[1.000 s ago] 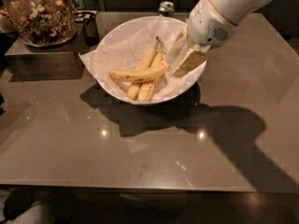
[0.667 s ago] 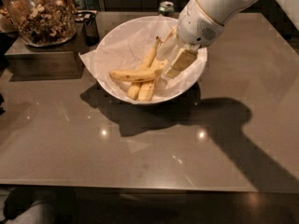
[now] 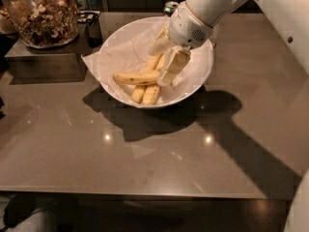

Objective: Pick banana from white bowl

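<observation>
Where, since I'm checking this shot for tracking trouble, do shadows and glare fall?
In the camera view, the arm and white bowl throw a broad dark shadow on the table, running toward the lower right. Small bright glints dot the glossy surface in front of the bowl. The gripper, inside the bowl beside the banana, is well lit.

No letters, numbers, brand marks or signs are showing legibly anywhere. The jar [image 3: 46, 13] at the far left of the tabletop [image 3: 145, 163] is carrying no label that can be read, and the white bowl [image 3: 193, 88] and its paper lining are showing plain. The gripper [image 3: 166, 57] is hanging inside the right half of the white bowl, just over the bananas; its white casing is showing only a patch of small holes, no writing.
</observation>
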Robot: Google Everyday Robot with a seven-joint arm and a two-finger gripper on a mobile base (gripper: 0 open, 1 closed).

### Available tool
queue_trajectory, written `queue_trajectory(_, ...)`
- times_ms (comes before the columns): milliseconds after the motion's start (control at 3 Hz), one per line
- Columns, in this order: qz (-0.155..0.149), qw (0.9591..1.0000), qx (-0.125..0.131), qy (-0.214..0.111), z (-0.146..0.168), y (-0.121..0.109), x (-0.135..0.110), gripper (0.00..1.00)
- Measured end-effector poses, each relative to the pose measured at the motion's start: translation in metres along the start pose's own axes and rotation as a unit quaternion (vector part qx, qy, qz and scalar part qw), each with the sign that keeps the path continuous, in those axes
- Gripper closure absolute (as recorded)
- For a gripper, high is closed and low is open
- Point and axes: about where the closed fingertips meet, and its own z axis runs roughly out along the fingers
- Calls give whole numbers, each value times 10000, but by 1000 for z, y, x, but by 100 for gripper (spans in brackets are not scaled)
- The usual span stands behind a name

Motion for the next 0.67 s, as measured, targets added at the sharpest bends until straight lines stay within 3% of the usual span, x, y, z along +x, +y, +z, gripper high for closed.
queue_trajectory(333, -115, 9999, -120, -12, 12, -12, -2, 35)
queue_trajectory(667, -26, 9997, -232, -105, 25, -14, 4, 35)
